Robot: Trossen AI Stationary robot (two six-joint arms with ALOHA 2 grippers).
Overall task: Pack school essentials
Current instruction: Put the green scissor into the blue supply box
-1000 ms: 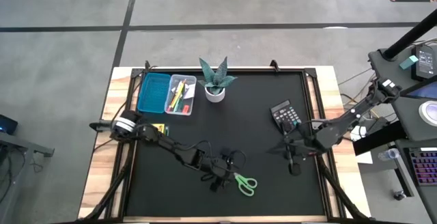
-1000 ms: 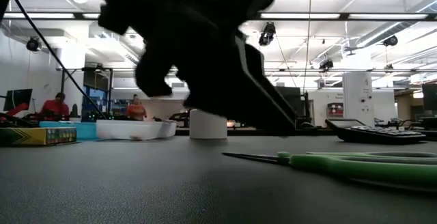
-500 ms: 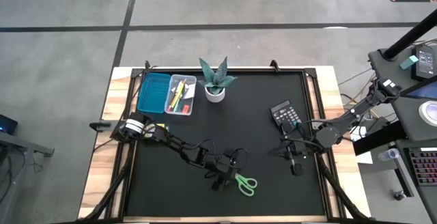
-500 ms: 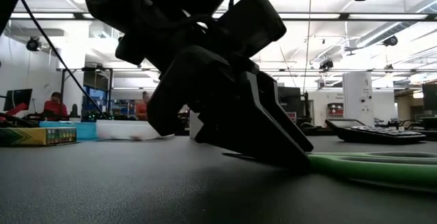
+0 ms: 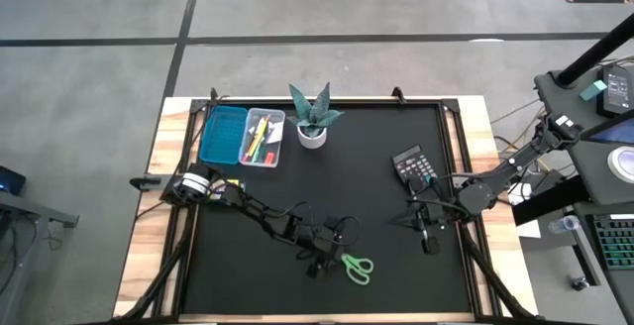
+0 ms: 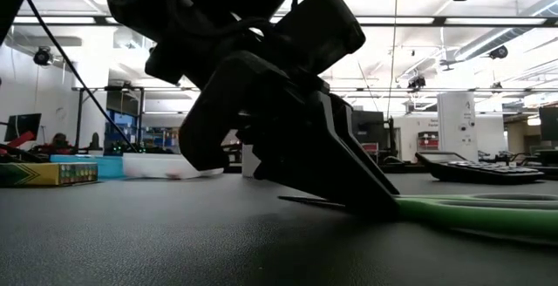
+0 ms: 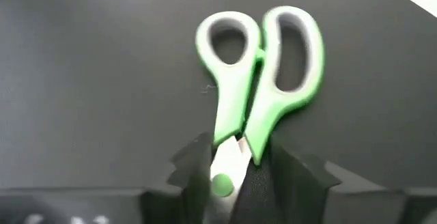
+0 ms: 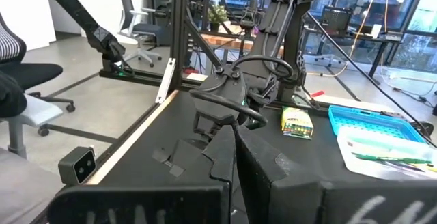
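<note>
The green-handled scissors [image 5: 357, 268] lie flat on the black mat near the table's front edge, handles [image 7: 263, 60] toward the right. My left gripper [image 5: 329, 259] is down at their blade end, open around them at the pivot. My right gripper [image 5: 426, 231] hangs shut and empty above the mat's right side. A yellow crayon box [image 5: 230, 185] lies by the left arm's base. Pens and pencils lie in a clear tray [image 5: 262, 139] beside a blue tray [image 5: 223, 135] at the back left. My left gripper has the scissors between its two open fingers at the pivot [image 7: 232, 149], where the handles meet the blades. The fingers [image 6: 349, 181] slant down from the table's left and lie along the scissors, tips at the mat. The scissors rest flat on the mat.
A spiky plant in a white pot [image 5: 313, 119] stands at the back centre, next to the trays. A dark calculator [image 5: 413, 165] lies on the mat's right side, just behind my right gripper. The mat's middle is bare.
My left gripper has sunk toward the mat and gone a little toward the table's right edge, onto the scissors' blade end. The scissors have stayed where they lay.
</note>
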